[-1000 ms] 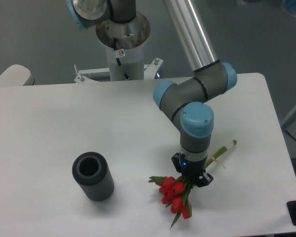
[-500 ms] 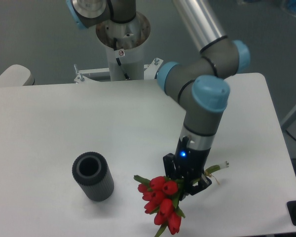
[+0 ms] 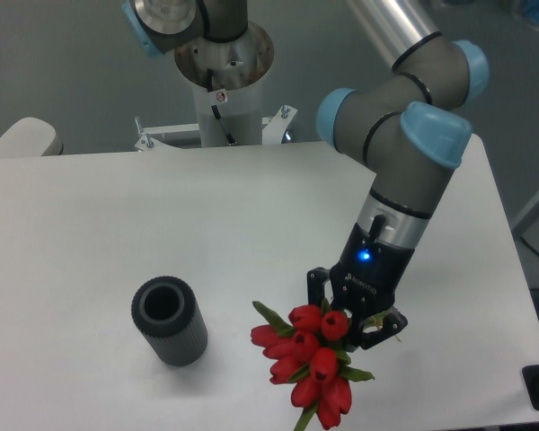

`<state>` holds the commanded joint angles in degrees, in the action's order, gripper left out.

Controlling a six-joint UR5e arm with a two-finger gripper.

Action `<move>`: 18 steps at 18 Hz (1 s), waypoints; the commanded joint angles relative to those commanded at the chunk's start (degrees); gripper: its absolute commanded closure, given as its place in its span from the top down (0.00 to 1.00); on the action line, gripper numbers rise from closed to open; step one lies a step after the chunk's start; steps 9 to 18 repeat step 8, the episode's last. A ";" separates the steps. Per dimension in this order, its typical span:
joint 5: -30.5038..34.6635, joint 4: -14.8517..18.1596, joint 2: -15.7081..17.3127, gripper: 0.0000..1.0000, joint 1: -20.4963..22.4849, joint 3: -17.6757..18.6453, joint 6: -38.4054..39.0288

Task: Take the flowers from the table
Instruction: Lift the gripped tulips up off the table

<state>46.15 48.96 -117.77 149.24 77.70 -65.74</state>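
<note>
The arm has risen since the earlier frame, and the flowers (image 3: 307, 364) are lifted off the table (image 3: 117, 224). The jaws of the gripper (image 3: 352, 321) grip the stems. A grey cylinder (image 3: 169, 321) stands apart at the left.

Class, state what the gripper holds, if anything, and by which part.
The gripper holds the flowers by their stems, just behind the red buds.

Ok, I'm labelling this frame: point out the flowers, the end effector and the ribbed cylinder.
flowers (image 3: 310, 364): fixed camera, on the cluster of red buds.
end effector (image 3: 357, 316): fixed camera, midway between its fingertips, above the buds.
ribbed cylinder (image 3: 184, 341): fixed camera, on its dark grey side wall.
</note>
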 joint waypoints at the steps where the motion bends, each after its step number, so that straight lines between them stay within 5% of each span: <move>1: -0.62 0.00 0.17 0.28 0.09 -0.17 0.70; 18: -1.94 0.09 1.49 0.28 -0.09 0.26 3.25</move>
